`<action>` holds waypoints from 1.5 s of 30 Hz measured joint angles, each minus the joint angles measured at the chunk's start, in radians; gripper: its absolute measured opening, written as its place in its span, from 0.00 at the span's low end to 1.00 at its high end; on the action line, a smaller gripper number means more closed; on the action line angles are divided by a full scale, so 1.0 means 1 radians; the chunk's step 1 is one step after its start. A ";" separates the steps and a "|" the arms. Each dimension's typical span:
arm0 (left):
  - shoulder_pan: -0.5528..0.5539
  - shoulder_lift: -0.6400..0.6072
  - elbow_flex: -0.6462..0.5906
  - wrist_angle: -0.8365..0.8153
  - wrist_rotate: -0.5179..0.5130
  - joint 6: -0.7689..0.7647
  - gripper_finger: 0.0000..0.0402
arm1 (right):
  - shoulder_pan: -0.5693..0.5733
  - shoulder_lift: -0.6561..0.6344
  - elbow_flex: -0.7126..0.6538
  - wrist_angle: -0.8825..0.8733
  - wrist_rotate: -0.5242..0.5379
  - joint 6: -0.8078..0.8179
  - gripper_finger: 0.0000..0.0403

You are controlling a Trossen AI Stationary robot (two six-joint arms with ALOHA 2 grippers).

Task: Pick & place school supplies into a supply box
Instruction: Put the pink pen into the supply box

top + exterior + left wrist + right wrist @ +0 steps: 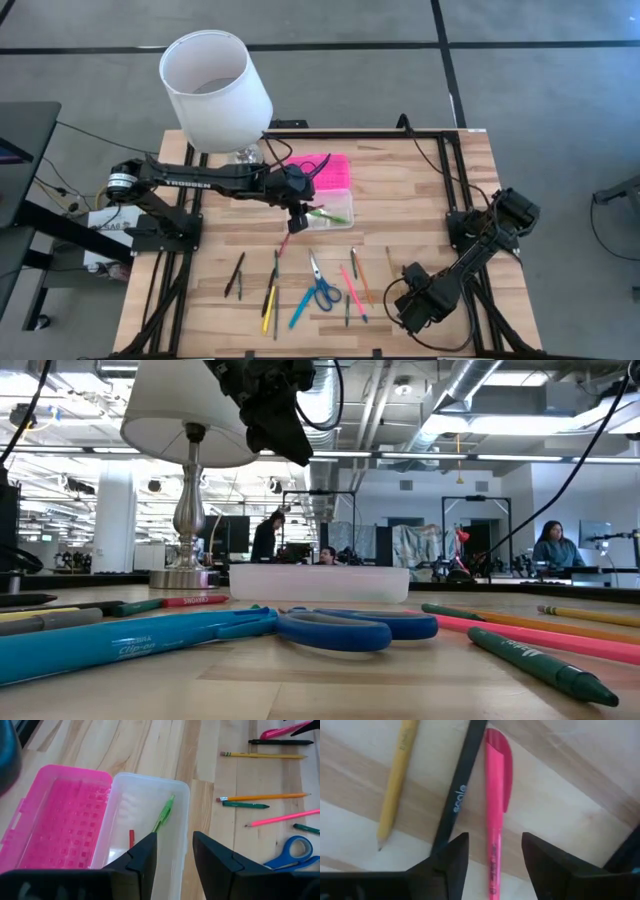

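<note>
Near the tabletop's front edge the right gripper [492, 865] hangs spread-fingered astride a pink pen [496, 805], whose long axis runs through the gap, while farther back the left gripper [174, 855], parted and empty, hovers over the supply box [175, 790] holding a green pen [164, 813].

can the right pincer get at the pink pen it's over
Probably yes. The right pincer is open, with the pink pen lying flat between its fingers. A dark pencil lies close alongside, so it might get caught too.
</note>
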 joint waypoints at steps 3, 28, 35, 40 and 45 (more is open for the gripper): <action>0.000 0.000 0.000 0.000 0.000 0.001 0.30 | 0.000 -0.001 -0.040 0.059 -0.008 0.000 0.41; -0.007 0.000 0.000 0.000 0.007 0.002 0.30 | -0.026 -0.003 -0.074 0.155 -0.043 -0.061 0.13; -0.021 0.000 0.000 0.000 0.007 0.012 0.30 | -0.026 -0.002 -0.074 0.163 -0.049 -0.061 0.10; -0.032 0.000 0.000 0.000 0.007 0.012 0.30 | -0.026 -0.002 -0.074 0.169 -0.055 -0.061 0.10; -0.034 0.000 0.000 0.000 0.007 0.012 0.30 | -0.026 -0.002 -0.074 0.167 -0.056 -0.061 0.09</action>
